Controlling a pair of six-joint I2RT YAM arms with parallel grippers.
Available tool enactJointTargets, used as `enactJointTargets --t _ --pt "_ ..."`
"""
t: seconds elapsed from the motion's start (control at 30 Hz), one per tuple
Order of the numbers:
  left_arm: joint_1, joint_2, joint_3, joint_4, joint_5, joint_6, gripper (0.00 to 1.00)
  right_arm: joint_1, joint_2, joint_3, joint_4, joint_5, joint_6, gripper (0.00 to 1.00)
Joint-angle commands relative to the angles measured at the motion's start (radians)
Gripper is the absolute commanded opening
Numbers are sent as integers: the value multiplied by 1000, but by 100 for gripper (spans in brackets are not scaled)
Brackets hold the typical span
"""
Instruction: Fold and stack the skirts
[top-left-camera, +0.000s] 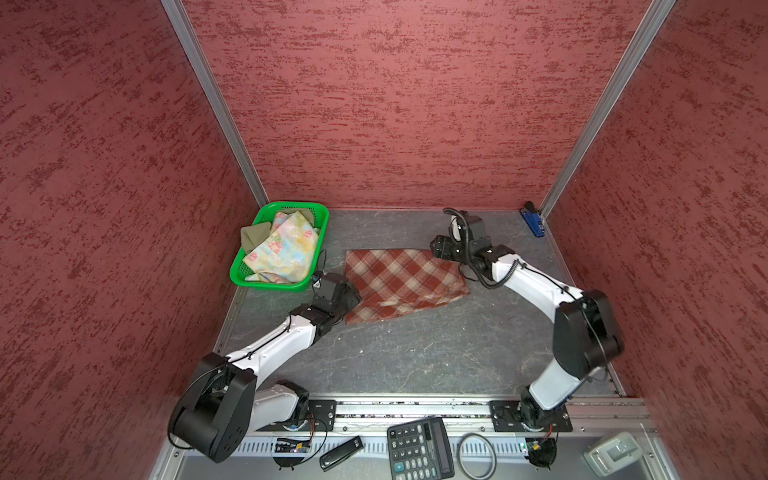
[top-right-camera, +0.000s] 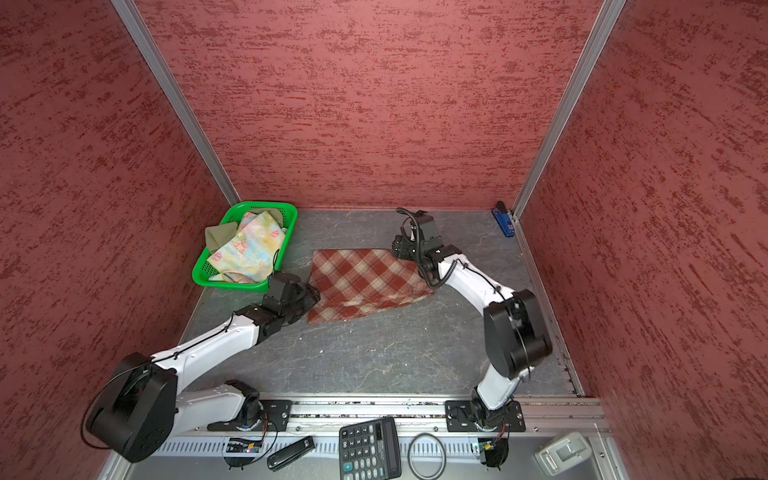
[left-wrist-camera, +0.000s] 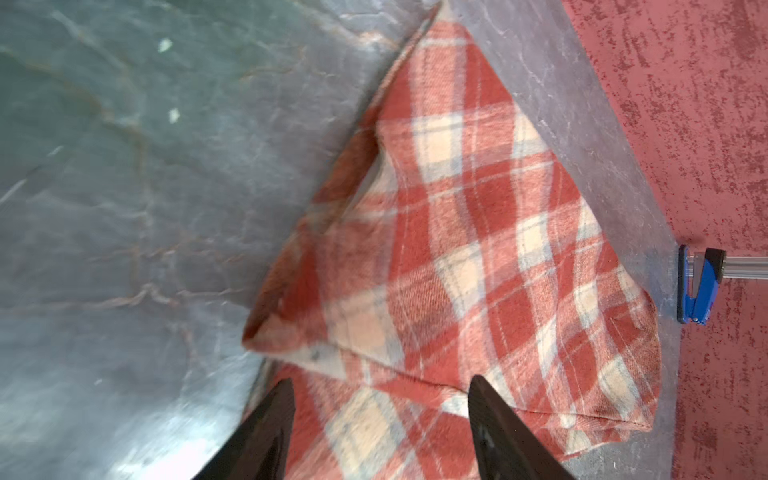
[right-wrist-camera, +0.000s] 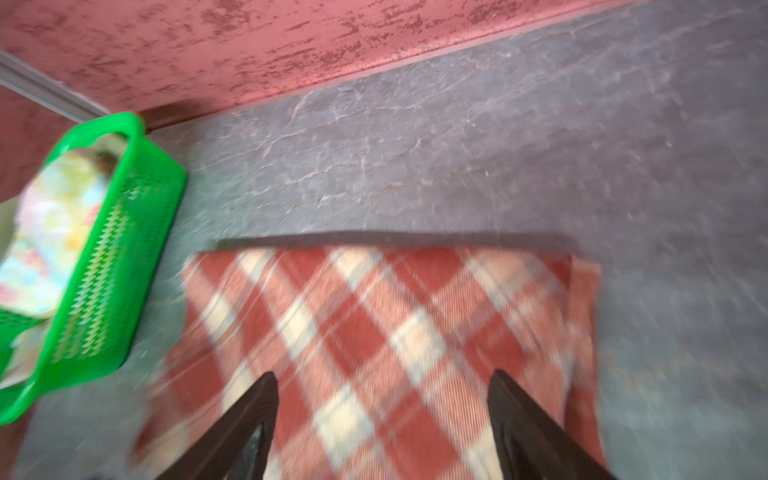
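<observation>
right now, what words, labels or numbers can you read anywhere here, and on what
None reads clearly.
calculator: key digits and a label by the display, too small to read.
blue stapler: nothing legible.
plaid skirt, green basket: no text seen.

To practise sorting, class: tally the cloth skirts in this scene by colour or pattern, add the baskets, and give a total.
Red-brown and cream plaid cloth skirt, on the table: 1
Pastel yellow-blue flowered cloth skirt, in the basket: 1
Plain olive-khaki cloth skirt, in the basket: 1
Green plastic mesh basket: 1
Total: 4
</observation>
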Motion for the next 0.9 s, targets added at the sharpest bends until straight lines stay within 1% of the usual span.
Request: enactJointTargets --t 0.0,0.13,0.27,0.47,0.63,0.7,0.8,0.87 --pt "35 -47 -11 -66 94 -16 67 3 -107 -133 13 6 52 81" --pt "90 -40 -4 -67 150 -8 67 3 -250 -258 0 10 82 81" --pt "141 18 4 -46 209 3 67 2 -321 -313 -21 -21 122 81" --pt "159 116 10 5 189 51 62 -9 -367 -384 -44 -59 162 81" --pt "159 169 -11 145 146 95 54 -15 -372 -455 -9 -68 172 80" --pt "154 182 -3 178 135 124 47 -21 -373 -470 -3 -61 169 79" --pt "148 204 21 192 126 159 27 -35 -358 -473 3 -53 159 77" --pt "139 211 34 187 116 176 18 -43 -339 -471 21 -50 146 77"
